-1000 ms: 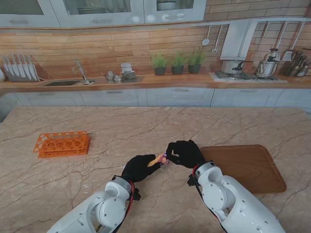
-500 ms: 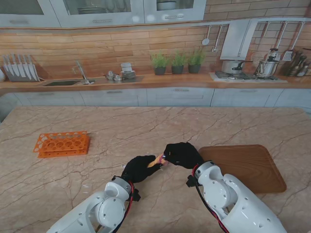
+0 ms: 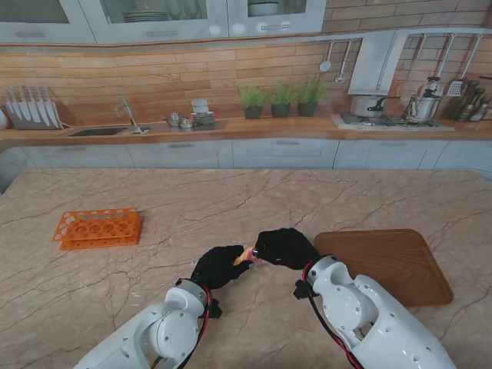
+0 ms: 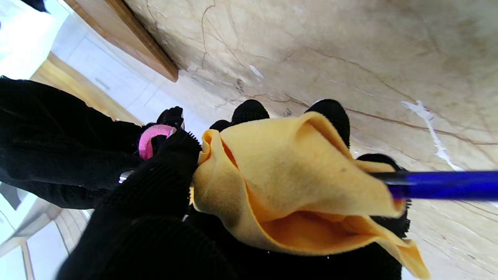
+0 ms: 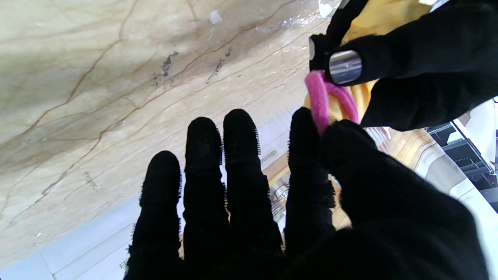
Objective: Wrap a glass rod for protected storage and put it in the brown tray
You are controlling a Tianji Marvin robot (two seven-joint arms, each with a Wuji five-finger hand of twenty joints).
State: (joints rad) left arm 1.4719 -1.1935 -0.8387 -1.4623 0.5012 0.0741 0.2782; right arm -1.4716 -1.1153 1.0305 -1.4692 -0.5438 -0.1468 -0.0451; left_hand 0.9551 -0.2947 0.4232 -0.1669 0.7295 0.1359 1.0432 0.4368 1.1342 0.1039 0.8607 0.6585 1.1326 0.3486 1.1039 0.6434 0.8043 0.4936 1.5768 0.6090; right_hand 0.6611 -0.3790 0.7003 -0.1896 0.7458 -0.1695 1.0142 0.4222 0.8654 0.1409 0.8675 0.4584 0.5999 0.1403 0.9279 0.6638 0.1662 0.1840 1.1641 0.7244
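My left hand is shut on a yellow cloth rolled around a blue glass rod, whose end sticks out of the bundle. My right hand meets it at the cloth's other end, thumb and index finger pinching a pink hair band against the yellow cloth. The same pink band shows between the black fingers in the left wrist view. Only a sliver of yellow cloth is visible between the two hands from the stand. The brown tray lies just right of my right hand.
An orange test-tube rack stands on the marble table at the far left. The kitchen counter with sink and potted plants runs along the back wall.
My right hand has slid a little to the left and pressed closer to the left hand, narrowing the gap where the cloth shows. The left hand has barely moved.
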